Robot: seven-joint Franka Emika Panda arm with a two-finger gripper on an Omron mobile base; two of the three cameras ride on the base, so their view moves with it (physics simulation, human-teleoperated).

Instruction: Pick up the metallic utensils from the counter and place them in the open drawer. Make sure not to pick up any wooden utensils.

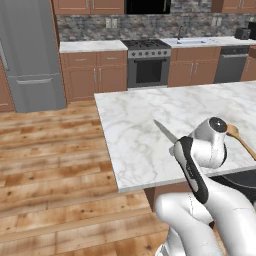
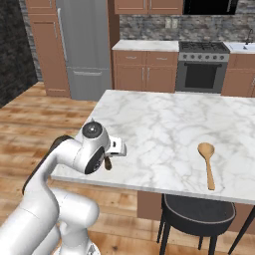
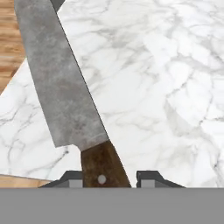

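Knife [image 3: 65,87] is held up near the table [image 1: 150,105] front-left corner, blade pointing away from the front edge. Gripper [image 3: 107,177] holds its brown handle, jaws narrow. Wooden spoon [image 2: 207,164] lies by the front edge, farther right.

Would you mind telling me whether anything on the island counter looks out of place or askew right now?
Nothing stands out. The knife is held up near the corner of the marble counter, its brown handle between the claw tips. The wooden spoon lies flat near the counter's front edge, above a dark stool. No spills or damage show.
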